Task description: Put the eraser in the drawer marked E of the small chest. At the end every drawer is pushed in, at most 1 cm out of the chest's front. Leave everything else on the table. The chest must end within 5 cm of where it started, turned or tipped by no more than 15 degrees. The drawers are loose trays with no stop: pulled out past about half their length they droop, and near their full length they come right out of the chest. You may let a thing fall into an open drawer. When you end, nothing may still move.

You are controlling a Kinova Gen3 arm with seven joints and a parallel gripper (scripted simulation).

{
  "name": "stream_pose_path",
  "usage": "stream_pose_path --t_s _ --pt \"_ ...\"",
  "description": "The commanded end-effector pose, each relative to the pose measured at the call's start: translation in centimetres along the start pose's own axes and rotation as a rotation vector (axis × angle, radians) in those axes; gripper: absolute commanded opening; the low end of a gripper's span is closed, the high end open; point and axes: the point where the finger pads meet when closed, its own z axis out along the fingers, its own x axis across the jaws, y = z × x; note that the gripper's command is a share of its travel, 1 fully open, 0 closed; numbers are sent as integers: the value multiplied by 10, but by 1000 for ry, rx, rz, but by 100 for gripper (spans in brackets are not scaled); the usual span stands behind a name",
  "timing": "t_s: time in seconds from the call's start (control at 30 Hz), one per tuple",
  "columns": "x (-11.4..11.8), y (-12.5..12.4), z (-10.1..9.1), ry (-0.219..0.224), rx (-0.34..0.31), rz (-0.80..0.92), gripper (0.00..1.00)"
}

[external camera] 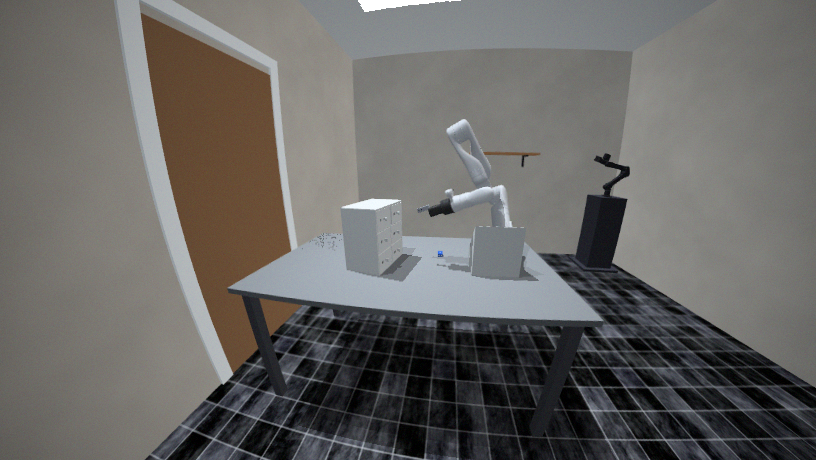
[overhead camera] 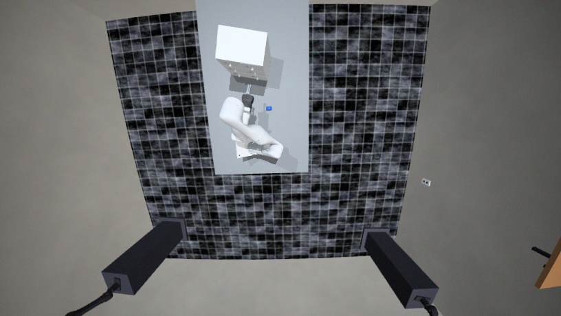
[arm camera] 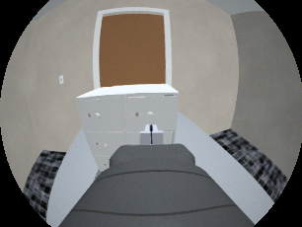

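The small white chest stands upright, its drawer fronts facing the arm. The drawers in view look pushed in. The upper right drawer carries a small dark mark left of its knob, too blurred to read surely as E; a thin dark line shows along its top edge. My gripper is shut and empty, in the air a short way in front of the chest at upper-drawer height. A small blue block lies on the table; whether it is the eraser is unclear. The drawers' insides are hidden.
The table carries the chest and the arm's base. A light grey box stands by the arm's base in the exterior view. The blue block lies right of the gripper in the top view.
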Motion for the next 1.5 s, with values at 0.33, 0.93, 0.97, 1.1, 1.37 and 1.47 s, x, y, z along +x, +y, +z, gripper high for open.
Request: stream_pose_path --t_s 0.33,0.93,0.97,1.1,1.37,1.47 --pt "-2 -3 -3 -6 -4 0 0" --pt "-2 -9 -12 -5 -116 -1 0" --pt "-2 -9 -12 -5 -116 -1 0" --pt "-2 -11 -15 -6 -152 -1 0" --pt "-2 -17 -25 -5 -264 -1 0" --pt "-2 -20 -29 -5 -312 -1 0"
